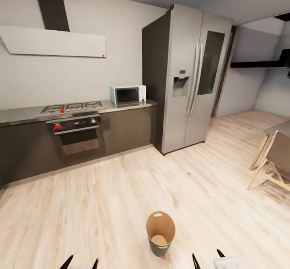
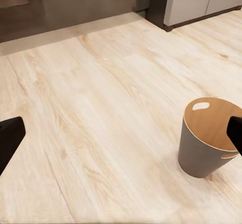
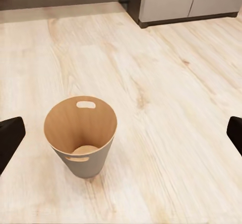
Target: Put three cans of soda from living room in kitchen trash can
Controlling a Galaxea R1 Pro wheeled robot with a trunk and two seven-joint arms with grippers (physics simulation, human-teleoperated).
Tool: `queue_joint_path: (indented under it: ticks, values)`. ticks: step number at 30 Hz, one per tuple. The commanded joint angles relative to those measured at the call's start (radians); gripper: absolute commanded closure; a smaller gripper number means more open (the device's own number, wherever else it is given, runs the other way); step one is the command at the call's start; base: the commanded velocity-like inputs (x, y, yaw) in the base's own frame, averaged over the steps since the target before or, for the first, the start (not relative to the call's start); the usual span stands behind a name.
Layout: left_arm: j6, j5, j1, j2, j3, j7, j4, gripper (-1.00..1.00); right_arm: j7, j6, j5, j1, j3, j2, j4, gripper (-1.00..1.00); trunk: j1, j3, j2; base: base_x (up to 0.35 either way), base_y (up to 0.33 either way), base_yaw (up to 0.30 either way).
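Robot standing in kitchen, tash can (image 1: 160,233) sitting upright on floor, lower centre of frame, seemingly empty. Left gripper (image 1: 81,263) and right gripper (image 1: 208,259) both gaping, carrying nothing. Judging: fetching step pending — next move, heading to living room for soda cans.

From head height we look forward and down across the kitchen; our two wrist cameras look closely down at the floor (image 2: 101,108), sharing the tash can (image 1: 160,232).
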Motion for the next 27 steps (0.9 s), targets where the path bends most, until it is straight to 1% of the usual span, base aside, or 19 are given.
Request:
queue_joint_path:
  ticks: [1,15,20,22,24,27]
  values:
    - [0.000,0.000,0.000,0.000,0.000,0.000,0.000,-1.00,0.000,0.000,0.000,0.000,0.000,0.000,0.000,-1.00,0.000,-0.001,0.000,0.000,0.000,0.220]
    - [0.003,0.001,0.000,0.000,0.002,0.000,0.000,-1.00,0.000,0.000,0.000,-0.001,0.001,0.000,0.000,-1.00,0.000,-0.012,0.000,0.000,0.000,0.216]
    - [0.023,0.000,0.000,-0.001,0.001,0.000,-0.009,-1.00,0.005,0.000,0.000,0.000,0.000,-0.001,0.000,-1.00,0.000,-0.013,0.000,0.038,0.000,0.075]
    - [0.040,0.001,0.000,-0.001,0.001,0.000,-0.020,-1.00,0.006,0.000,0.000,0.000,0.000,-0.001,0.000,-1.00,0.000,-0.014,0.000,0.099,0.000,0.029]
    - [0.095,0.001,-0.004,-0.002,0.000,0.003,-0.038,-1.00,0.007,0.000,0.000,-0.001,0.000,-0.001,0.000,-1.00,0.000,-0.014,0.000,0.105,0.000,0.013]
    - [0.123,0.001,-0.009,-0.003,0.000,0.005,-0.045,-1.00,0.007,0.001,0.000,-0.001,0.001,-0.001,0.000,-1.00,0.000,-0.015,0.000,0.095,0.000,0.028]
